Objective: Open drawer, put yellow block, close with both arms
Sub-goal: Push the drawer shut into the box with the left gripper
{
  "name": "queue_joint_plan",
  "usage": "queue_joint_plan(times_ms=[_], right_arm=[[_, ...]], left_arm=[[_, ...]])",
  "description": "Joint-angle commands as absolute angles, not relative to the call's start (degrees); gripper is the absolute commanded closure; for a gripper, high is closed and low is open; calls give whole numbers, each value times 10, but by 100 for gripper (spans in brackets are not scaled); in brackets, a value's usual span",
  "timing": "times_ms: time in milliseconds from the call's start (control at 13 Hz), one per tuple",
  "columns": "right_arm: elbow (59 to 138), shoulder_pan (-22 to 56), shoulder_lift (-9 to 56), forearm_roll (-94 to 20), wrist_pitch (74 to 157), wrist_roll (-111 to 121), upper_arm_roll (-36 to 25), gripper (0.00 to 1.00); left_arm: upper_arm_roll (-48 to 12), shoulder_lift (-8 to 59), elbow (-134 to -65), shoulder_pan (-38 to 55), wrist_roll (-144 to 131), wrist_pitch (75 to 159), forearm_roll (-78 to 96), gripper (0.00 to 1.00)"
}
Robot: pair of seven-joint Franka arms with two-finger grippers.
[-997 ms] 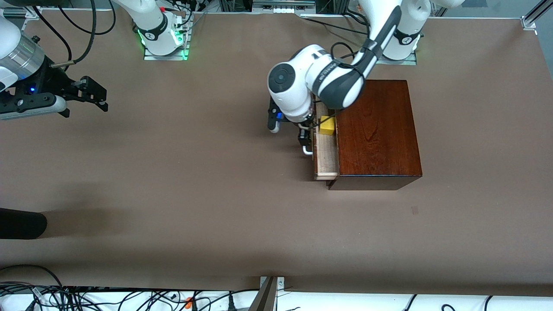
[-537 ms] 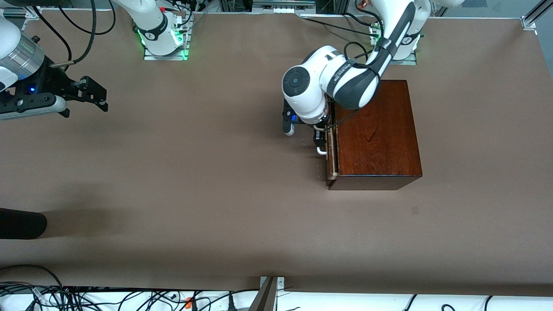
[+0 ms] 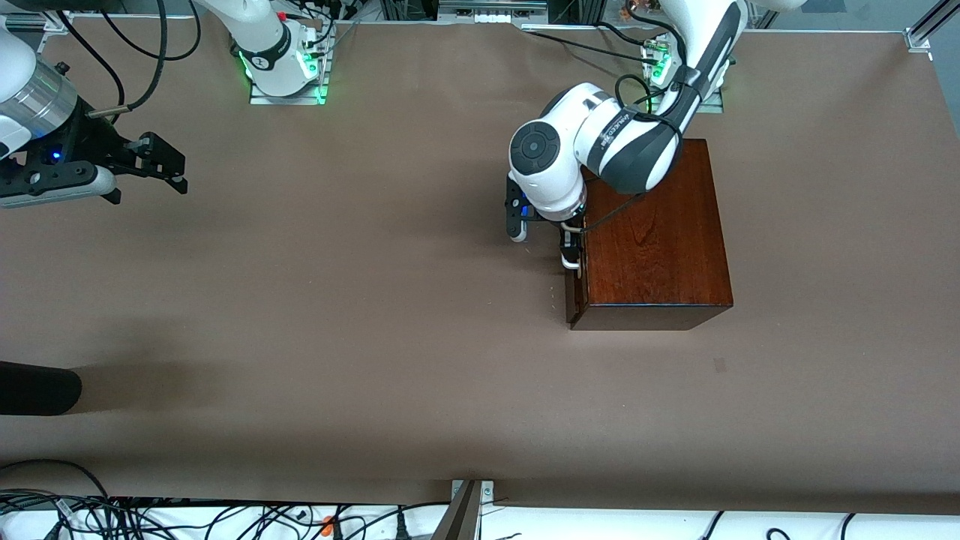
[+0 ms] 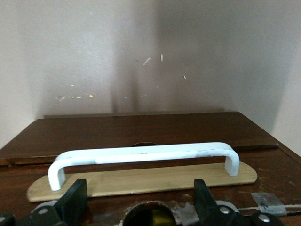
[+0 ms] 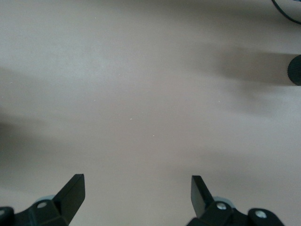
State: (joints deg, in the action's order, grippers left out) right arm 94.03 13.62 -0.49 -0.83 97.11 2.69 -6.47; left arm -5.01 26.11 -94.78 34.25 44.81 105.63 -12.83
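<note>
You had one wooden box on the tabletop, its single drawer shut flush, front facing the right arm's end. The left gripper stood open around the one white handle. The right gripper waited open.

Glossy dark wooden box, white smooth plastic-looking handle on pale matt wood plate, matt brown table.

Left tool low, wrist bent down, fingers spread apart — right tool waits aloft, fingers spread wide.
</note>
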Motion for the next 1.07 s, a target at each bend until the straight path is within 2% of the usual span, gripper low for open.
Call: queue_joint_plan(times_ms=[0,153,537,997], right_arm=[[931,138,-3,1,969,19,-64,0],[931,139,-3,1,969,19,-64,0],[931,138,-3,1,969,19,-64,0],[931,139,-3,1,968,20,-64,0]], left_arm=[[-53,246,-918,366,376,1051,-143,0],[-54,245,-891,375,290,1045,-139,0],[-53,229,-777,380,19,906,-98,0],[-29,171,-732,336,-96,817,-82,0]])
